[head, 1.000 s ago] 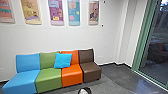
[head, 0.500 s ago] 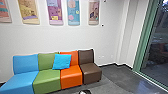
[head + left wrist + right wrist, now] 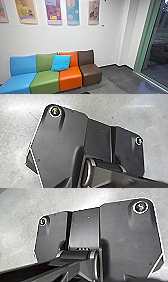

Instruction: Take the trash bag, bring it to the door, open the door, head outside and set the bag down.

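Down by the robot's arms, I can't tell whether either tool is wide, narrow or holding anything, nor where the trash bag is. Beyond the grey carpet [image 3: 110,89], four armless, smooth-covered seats run in one row: blue [image 3: 22,65], green [image 3: 45,79], orange [image 3: 71,77] and brown [image 3: 89,72]. One square turquoise cushion [image 3: 60,62] leans there. Open dark, shiny floor [image 3: 112,74] lies between the brown seat's edge and a green-framed glass pane [image 3: 158,62]. Five colourful posters [image 3: 53,11] line the white wall [image 3: 62,37].
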Tool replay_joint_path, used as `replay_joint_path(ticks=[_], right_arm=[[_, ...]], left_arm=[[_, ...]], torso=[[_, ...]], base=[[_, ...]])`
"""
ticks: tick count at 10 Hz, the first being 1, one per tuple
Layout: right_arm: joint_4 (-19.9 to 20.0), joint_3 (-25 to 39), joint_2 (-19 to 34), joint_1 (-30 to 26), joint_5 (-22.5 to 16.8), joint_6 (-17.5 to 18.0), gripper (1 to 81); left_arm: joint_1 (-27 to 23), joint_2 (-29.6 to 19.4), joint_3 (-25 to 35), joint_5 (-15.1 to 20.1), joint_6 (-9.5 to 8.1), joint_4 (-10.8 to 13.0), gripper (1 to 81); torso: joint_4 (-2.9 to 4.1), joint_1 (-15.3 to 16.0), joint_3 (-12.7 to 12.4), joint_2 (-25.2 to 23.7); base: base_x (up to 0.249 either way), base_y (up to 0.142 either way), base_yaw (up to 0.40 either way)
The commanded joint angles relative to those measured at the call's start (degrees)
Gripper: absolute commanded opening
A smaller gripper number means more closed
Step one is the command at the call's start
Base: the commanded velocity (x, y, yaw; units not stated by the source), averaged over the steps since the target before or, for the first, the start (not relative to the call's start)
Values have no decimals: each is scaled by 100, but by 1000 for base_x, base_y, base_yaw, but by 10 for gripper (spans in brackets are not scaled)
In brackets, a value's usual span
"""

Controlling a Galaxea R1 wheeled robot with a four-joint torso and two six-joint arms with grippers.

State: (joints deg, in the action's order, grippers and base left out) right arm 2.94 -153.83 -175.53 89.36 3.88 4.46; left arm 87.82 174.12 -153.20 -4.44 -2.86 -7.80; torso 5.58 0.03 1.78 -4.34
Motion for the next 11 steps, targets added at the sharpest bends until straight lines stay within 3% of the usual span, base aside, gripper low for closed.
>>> replay_joint_path(ticks=[1,11], right_arm=[[5,56,-28,-326,-282,-34,811],[5,56,-37,-343,-282,-42,811]], left_arm=[[-322,18,27,303,14,-20,811],[-322,9,27,303,14,-20,811]], torso=[[0,0,0,0],[0,2,0,0]], base=[[137,0,0],[134,64,0]])
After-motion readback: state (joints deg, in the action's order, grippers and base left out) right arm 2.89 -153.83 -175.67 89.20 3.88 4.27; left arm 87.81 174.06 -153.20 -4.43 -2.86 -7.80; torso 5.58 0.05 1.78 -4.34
